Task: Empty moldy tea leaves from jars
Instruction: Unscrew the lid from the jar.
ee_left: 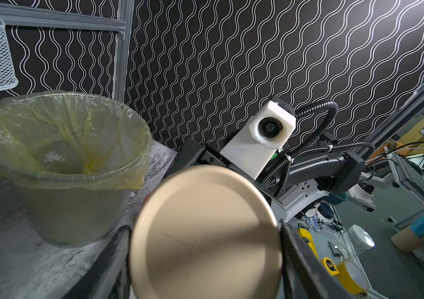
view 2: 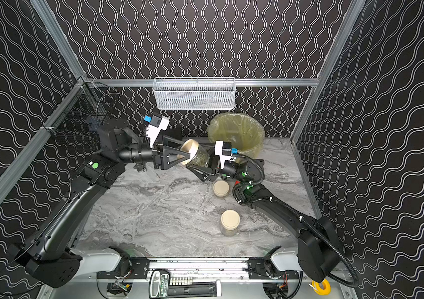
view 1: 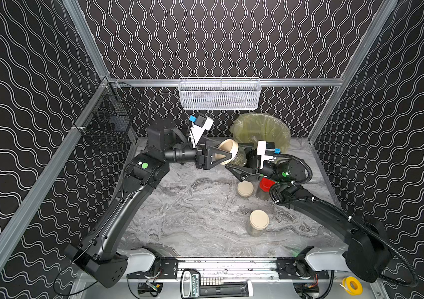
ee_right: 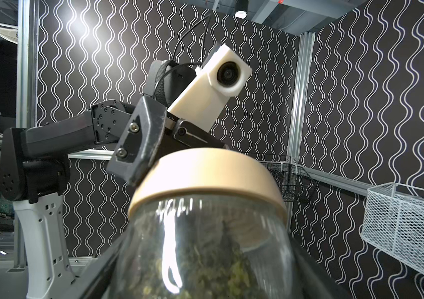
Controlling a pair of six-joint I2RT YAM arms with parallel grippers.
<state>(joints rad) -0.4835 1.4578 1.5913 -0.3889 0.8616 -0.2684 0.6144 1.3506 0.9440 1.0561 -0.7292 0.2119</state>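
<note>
The red-lidded jar (view 1: 266, 186) is half hidden behind the right arm, and the bin (view 1: 280, 134) contents are unclear. Above the table (view 1: 192, 207), beside the bin, the right gripper (view 1: 239, 159) clamps a tilted jar (ee_right: 205, 246) of tea leaves (ee_right: 205, 274) — the left gripper (view 1: 224, 151) is closed around its cream lid (ee_left: 205, 233)

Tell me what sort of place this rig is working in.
Probably a robot test cell in a lab or workshop: an aluminium frame with wavy-patterned black walls, a marble-look tabletop, and a yellow tape roll at the front edge.

Lidded jar (view 1: 238, 158) of tea leaves (ee_right: 205, 269) tilted aloft, three jars (view 1: 258, 222) upright (one red-lidded)
</note>
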